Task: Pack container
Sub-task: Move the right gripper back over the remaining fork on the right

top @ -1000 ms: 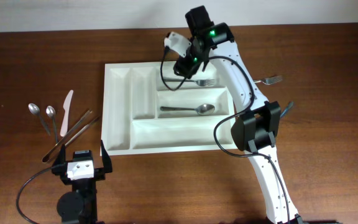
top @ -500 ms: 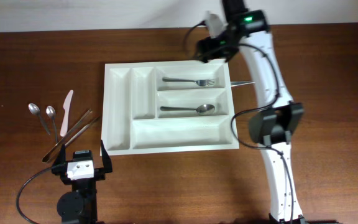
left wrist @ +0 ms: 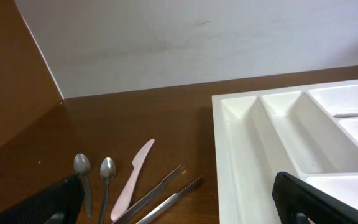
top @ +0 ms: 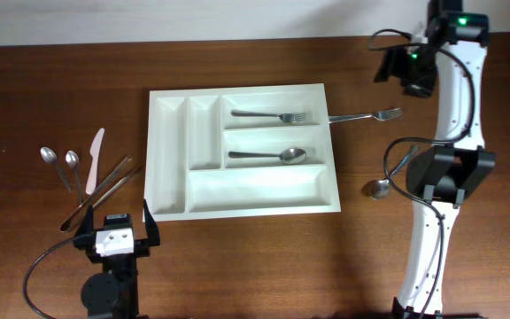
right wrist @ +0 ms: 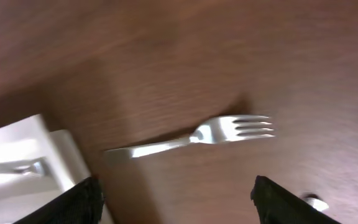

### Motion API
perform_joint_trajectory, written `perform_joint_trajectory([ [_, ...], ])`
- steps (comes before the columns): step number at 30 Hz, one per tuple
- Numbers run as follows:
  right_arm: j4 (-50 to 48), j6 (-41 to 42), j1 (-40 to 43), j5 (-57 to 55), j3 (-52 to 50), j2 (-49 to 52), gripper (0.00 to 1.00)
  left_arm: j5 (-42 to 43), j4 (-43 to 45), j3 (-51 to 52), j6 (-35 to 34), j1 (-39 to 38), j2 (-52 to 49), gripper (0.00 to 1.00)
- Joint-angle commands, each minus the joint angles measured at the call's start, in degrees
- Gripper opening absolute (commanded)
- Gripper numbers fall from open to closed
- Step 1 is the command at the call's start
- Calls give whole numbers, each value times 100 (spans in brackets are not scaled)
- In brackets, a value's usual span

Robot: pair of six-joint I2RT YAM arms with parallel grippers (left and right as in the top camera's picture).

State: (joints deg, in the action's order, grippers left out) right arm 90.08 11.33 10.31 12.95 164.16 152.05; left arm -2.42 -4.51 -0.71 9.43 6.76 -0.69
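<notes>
white container lies mid-desk, tray fork and spoon inside. left end effector spread wide, empty. right end effector spread, empty, above loose fork.

The overhead camera looks straight down from high up and takes in the whole table. The left wrist camera sits low at the near left edge, facing the far wall. It shares the container and spoons with overhead. The right wrist camera hangs close above the far-right fork, which overhead also shows.
</notes>
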Motion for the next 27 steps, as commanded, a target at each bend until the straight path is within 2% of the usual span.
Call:
perform_joint_trajectory([
  [1, 50, 20, 140, -332, 111, -48, 77, -37, -9, 20, 70, -13, 33, 99],
  [9, 225, -706, 295, -247, 26, 50, 77, -37, -9, 20, 70, -13, 33, 99],
  [16, -90, -1458, 334, 389, -699, 61, 79, -37, -9, 20, 70, -13, 33, 99],
  [27, -756, -1539, 549, 621, -1996, 61, 78, -37, -9, 17, 70, -13, 33, 99],
])
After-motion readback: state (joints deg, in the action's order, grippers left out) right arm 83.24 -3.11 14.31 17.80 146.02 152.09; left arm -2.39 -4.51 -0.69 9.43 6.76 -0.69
